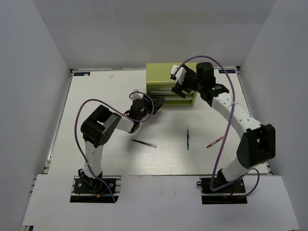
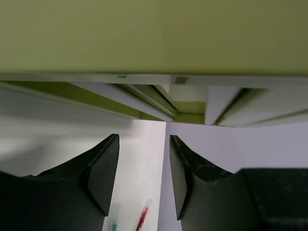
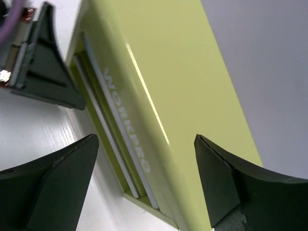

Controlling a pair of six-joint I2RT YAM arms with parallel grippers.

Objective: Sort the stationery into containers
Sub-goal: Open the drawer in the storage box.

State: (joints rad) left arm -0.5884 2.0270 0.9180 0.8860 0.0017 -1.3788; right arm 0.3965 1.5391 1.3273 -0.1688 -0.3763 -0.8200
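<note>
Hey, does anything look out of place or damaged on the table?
Nothing damaged or spilled. The black pen, green pen and red pen lie loose at different angles on the table, outside the olive chest.

You see white table [image 1: 106, 159], faint grain, filling middle of top view. Three plain white panels box it in: back wall [image 1: 154, 33], left wall [image 1: 29, 96], right wall [image 1: 284, 72]. Metal rail [image 1: 110, 70] runs along far table edge, at foot of back wall. Note blue sticker [image 1: 83, 73] at far-left corner and second blue sticker [image 1: 222, 71] at far-right corner. Small reddish smudge [image 1: 111, 75] sits on table near far edge, left of centre. White board [image 1: 159, 204] lies across near edge.
</note>
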